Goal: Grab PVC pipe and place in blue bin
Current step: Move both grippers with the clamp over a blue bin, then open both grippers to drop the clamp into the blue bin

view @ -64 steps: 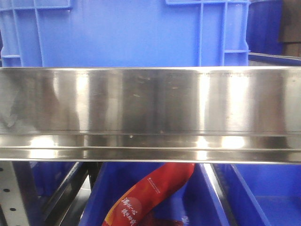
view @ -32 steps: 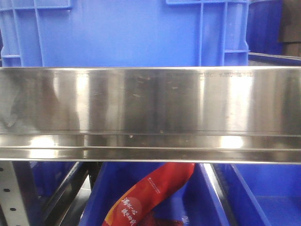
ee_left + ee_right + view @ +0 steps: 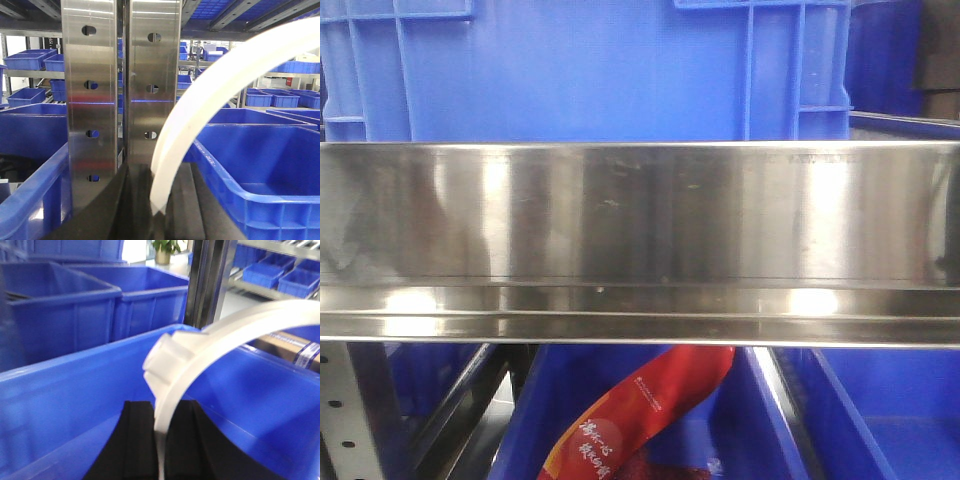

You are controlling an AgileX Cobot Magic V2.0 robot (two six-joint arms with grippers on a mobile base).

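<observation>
The PVC pipe (image 3: 186, 120) is a smooth white plastic strip bent in an arc, and one such arc shows in each wrist view; whether these are one piece or two I cannot tell. In the left view its lower end is pinched between the two black fingers (image 3: 110, 212) of the left end effector (image 3: 157, 210), which is closed on it, and it sweeps up to the right. In the right view the arc (image 3: 225, 334) carries a notched, blocky lump (image 3: 162, 357) near its bend, and the right end effector (image 3: 160, 440) is likewise clamped on it between two black fingers (image 3: 135, 440). Just behind that arc stands a blue bin (image 3: 75, 405) of glossy plastic, with two more bins (image 3: 60, 310) farther back, a steel post (image 3: 205, 285) and a cardboard box (image 3: 290, 347). Beside the left end effector are two brushed steel uprights (image 3: 90, 100) pierced with oval holes, one deep bin on the right (image 3: 250, 165), another on the left (image 3: 30, 200) and many small ones on far shelves. The front view is filled by one shiny steel shelf beam (image 3: 640, 230), a ribbed blue crate (image 3: 590, 70) above it and a red packet (image 3: 640, 410) below.
</observation>
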